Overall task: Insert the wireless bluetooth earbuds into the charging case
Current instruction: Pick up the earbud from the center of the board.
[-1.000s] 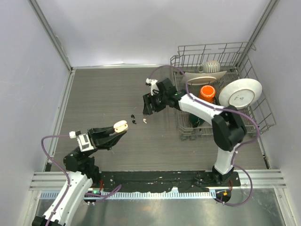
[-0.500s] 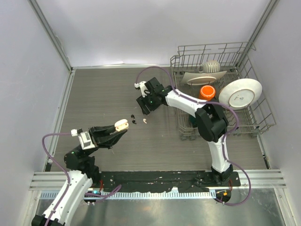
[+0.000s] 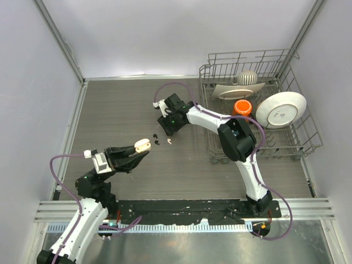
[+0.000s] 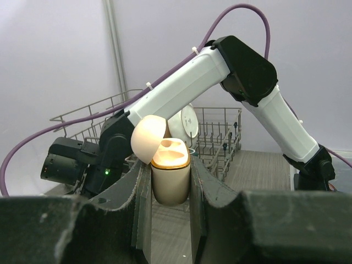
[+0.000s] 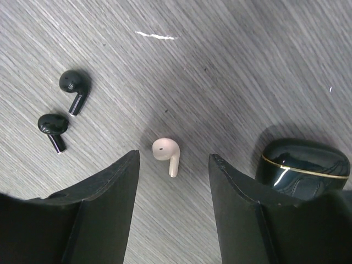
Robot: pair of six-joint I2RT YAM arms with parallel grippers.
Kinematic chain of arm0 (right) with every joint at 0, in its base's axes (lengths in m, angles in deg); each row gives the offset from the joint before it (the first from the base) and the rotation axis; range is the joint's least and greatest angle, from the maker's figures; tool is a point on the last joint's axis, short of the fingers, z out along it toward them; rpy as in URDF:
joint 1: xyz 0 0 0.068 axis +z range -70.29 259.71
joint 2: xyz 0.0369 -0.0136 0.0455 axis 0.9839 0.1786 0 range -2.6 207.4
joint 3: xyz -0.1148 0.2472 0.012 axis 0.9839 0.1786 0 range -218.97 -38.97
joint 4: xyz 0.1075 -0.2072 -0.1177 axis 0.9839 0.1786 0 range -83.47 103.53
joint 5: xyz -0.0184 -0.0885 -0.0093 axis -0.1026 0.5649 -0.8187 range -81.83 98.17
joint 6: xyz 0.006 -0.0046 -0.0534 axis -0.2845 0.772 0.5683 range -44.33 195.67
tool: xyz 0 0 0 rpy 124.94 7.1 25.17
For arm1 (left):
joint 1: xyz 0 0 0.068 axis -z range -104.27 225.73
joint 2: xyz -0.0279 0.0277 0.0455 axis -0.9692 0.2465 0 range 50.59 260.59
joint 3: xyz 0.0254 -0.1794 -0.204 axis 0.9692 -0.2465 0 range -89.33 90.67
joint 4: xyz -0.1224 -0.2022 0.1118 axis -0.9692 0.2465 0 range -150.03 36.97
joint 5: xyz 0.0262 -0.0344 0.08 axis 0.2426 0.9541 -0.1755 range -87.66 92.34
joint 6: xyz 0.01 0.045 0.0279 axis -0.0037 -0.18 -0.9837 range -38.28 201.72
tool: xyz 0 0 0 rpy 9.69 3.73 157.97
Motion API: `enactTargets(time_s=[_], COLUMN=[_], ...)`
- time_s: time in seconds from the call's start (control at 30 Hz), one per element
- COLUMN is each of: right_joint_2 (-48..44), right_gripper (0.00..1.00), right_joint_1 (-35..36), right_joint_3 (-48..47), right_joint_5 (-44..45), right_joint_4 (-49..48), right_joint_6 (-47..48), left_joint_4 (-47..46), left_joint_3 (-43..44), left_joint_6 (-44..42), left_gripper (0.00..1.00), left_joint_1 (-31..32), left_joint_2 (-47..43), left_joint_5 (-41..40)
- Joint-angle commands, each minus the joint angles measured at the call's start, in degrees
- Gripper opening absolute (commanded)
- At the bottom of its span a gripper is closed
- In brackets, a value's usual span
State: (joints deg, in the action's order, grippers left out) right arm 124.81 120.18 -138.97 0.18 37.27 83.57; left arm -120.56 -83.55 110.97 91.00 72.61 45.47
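1. Cream plastic, the charging case [image 4: 170,179] stands upright with its lid [image 4: 148,138] swung open. It is clamped between the two fingers of the left hand [image 4: 169,165], over the near left part of the bench [image 3: 121,110].
2. A pale shape sits in the open top of that case; whether it is a bud I cannot tell.
3. One white earbud [image 5: 166,154] lies on the grey wood-grain bench near its middle. It sits between the fingers of the right hand [image 5: 173,158], which stand apart on either side without touching it.
4. Two black earbuds [image 5: 72,87] lie on the bench just left of the white one. They are near each other but not touching, and they are outside the right hand's fingers.
5. A glossy black case [image 5: 305,165] with a thin gold seam line lies shut on the bench. It is just beyond the outer side of one finger of the right hand, and that finger partly hides it.
6. From above, the cream case is to the near left of the three buds, close to them but apart.
7. A wire dish rack [image 3: 247,53] stands at the far right of the bench, holding plates [image 3: 280,108] and an orange cup [image 3: 242,106].
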Motion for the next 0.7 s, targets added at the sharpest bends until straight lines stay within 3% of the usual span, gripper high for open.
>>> enactTargets(time_s=[0.0, 0.13, 0.67], right_joint_2=[0.3, 1.4, 4.2], right_gripper=[0.58, 0.49, 0.46], right_joint_1=[0.3, 0.3, 0.3], right_joint_3=[-4.1, -5.5, -7.6], right_joint_5=[0.5, 0.5, -1.2], right_joint_4=[-0.1, 1.1, 3.0], right_joint_6=[1.4, 1.5, 2.0], left_joint_4=[-1.3, -1.0, -0.3], left_joint_3=[1.2, 1.0, 0.7], left_joint_6=[-1.4, -1.5, -1.8], left_gripper=[0.00, 0.00, 0.00], left_joint_1=[0.1, 0.1, 0.2], left_joint_2=[0.1, -0.1, -0.7], left_joint_5=[-0.3, -0.7, -0.7])
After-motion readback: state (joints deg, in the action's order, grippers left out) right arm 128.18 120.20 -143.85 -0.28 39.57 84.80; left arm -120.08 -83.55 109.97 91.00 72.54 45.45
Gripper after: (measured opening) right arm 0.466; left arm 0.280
